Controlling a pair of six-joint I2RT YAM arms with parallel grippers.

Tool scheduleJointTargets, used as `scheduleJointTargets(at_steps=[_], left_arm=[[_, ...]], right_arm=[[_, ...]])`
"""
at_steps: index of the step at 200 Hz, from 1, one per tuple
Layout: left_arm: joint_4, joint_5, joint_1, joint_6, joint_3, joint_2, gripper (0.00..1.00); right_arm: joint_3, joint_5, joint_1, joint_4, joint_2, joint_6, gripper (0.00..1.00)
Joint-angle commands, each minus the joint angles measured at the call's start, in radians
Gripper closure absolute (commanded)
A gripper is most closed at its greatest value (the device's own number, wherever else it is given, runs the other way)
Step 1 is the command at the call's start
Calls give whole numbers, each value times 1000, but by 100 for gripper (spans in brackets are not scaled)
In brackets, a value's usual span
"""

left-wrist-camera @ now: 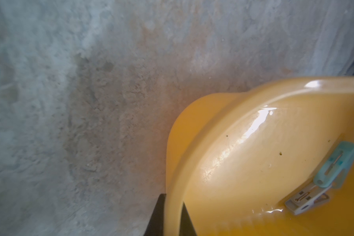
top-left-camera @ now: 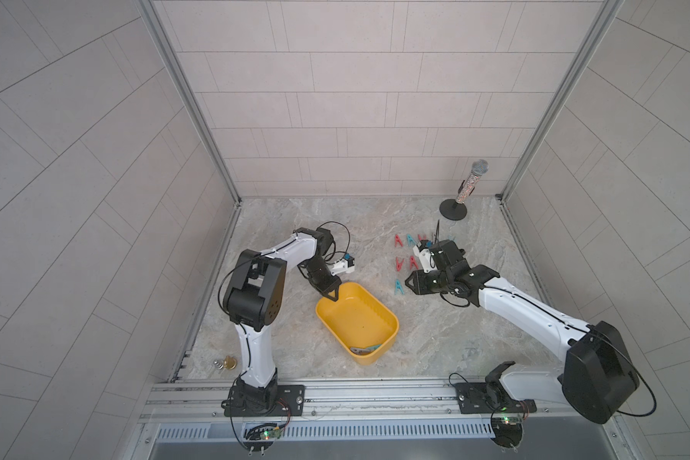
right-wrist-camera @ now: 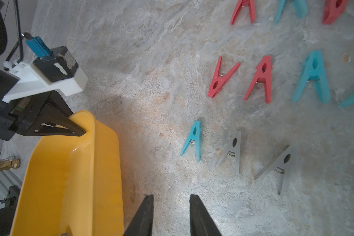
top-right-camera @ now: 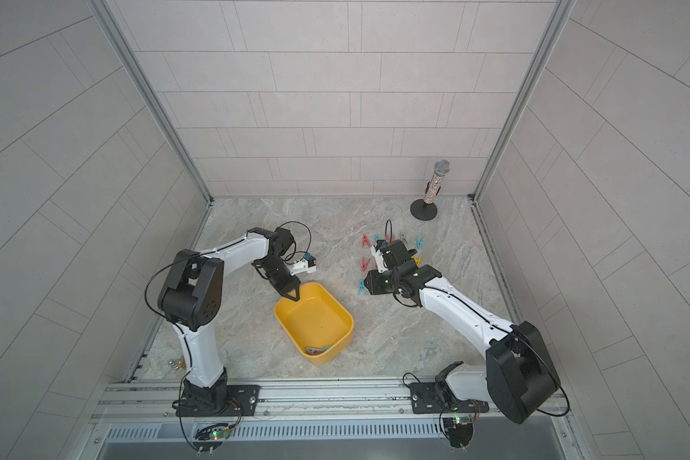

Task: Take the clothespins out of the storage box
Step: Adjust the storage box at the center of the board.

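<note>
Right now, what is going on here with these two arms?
The left gripper is shut on a rim corner of the shallow yellow plastic storage box. One teal plastic clothespin and one grey clothespin lie inside. The right gripper, open and empty, hovers near red, teal and grey clothespins lying on the marbled table.

Rim of yellow storage box (left-wrist-camera: 213, 106) pinched in left hand (left-wrist-camera: 172, 201), teal clothespin (left-wrist-camera: 335, 163) and grey clothespin (left-wrist-camera: 307, 199) lying inside, marbled table (left-wrist-camera: 70, 102) beneath.

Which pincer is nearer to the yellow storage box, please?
Left. The left pincer is shut on the rim of the storage box; the right pincer hangs open beside the box, not touching it.
</note>
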Motion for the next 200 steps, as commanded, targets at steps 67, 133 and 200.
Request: scheduleJointTargets(at_steps=[67,133,200], left_arm=[[-161,80,16,75,66,28,100],[61,-151,-2,-51,4,-67,100],[271,-359,-78,-76,-106,-158,97]], right_arm=[[-14,4,3,0,-13,6,67],[-17,4,3,7,-7,8,67],[-9,14,23,14,3,9,66]])
